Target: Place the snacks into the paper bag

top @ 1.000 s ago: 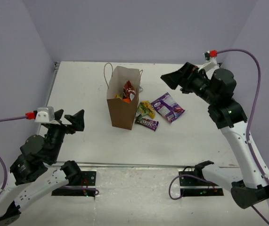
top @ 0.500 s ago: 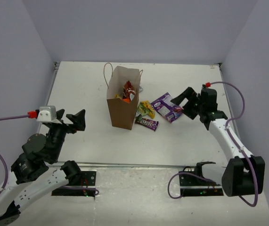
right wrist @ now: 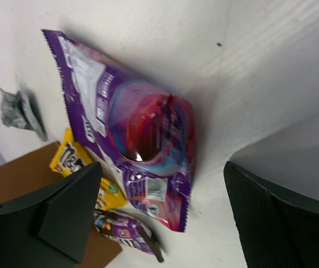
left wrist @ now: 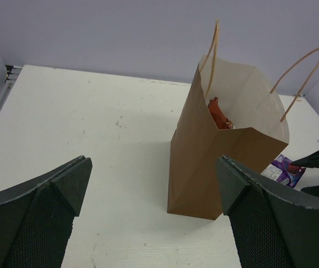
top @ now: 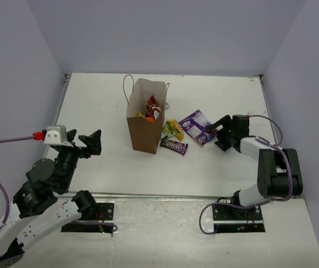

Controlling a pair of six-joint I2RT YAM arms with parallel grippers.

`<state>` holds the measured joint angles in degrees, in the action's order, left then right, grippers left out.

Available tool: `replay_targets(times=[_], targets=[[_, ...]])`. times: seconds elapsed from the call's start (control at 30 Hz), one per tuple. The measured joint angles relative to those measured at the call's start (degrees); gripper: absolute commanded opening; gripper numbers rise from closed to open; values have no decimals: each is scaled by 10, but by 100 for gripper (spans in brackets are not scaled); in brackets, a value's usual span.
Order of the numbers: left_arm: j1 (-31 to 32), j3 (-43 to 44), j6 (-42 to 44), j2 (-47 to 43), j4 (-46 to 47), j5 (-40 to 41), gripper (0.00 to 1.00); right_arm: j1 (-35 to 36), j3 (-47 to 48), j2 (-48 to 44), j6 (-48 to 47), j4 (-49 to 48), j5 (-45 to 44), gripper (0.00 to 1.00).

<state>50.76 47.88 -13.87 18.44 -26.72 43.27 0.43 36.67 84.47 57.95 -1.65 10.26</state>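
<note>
Right gripper (top: 217, 135): jaws wide, just beside the purple packet (top: 199, 127), holding nothing. Left gripper (top: 84, 139): jaws wide, empty, facing the paper bag (top: 145, 131).

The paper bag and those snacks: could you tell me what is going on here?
The paper bag stands upright with a red-orange chip bag inside. The right tool, open, is low beside the purple packet, not yet gripping it. A yellow-green packet and dark brown candy lie by the bag. The left tool hangs open, clear of everything.
</note>
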Motion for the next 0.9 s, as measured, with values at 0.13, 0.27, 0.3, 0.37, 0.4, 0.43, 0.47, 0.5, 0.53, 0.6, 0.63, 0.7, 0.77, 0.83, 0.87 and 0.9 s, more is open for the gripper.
replay_targets(times=[0.13, 0.27, 0.3, 0.37, 0.4, 0.43, 0.47, 0.5, 0.53, 0.6, 0.63, 0.7, 0.77, 0.83, 0.87, 0.9], targets=[[0, 0, 0, -2, 0, 0, 100, -1, 0, 16, 22, -45, -25, 80], [0, 0, 0, -4, 0, 0, 100, -1, 17, 35, 30, -52, -47, 0], [0, 0, 0, -4, 1, 0, 100, -1, 22, 42, 36, -52, -47, 0], [0, 0, 0, -4, 1, 0, 100, -1, 26, 44, 36, -52, -47, 0], [0, 0, 0, -4, 1, 0, 100, -1, 25, 39, 36, -52, -46, 0], [0, 0, 0, -4, 1, 0, 100, -1, 23, 32, 36, -52, -45, 0], [0, 0, 0, -4, 1, 0, 100, 0, 17, 16, 35, -52, -45, 0], [0, 0, 0, -4, 1, 0, 100, 3, 9, -11, 34, -49, -45, 0], [0, 0, 0, -4, 1, 0, 100, 7, 0, -48, 32, -39, -46, 0], [0, 0, 0, -4, 1, 0, 100, 21, -6, -136, 24, -17, -49, 0], [0, 0, 0, -4, 1, 0, 100, 32, -4, -179, 19, -15, -54, 1], [0, 0, 0, -4, 1, 0, 100, 52, 7, -246, 9, 1, -64, 34], [0, 0, 0, -4, 1, 0, 100, 62, 37, -281, -4, 23, -72, 99], [0, 0, 0, -4, 1, 0, 100, 61, 75, -273, -18, 44, -90, 99], [0, 0, 0, -5, 1, 0, 100, 56, 88, -256, -17, 50, -93, 99], [0, 0, 0, -5, 1, 0, 100, 50, 97, -235, -18, 53, -93, 99]])
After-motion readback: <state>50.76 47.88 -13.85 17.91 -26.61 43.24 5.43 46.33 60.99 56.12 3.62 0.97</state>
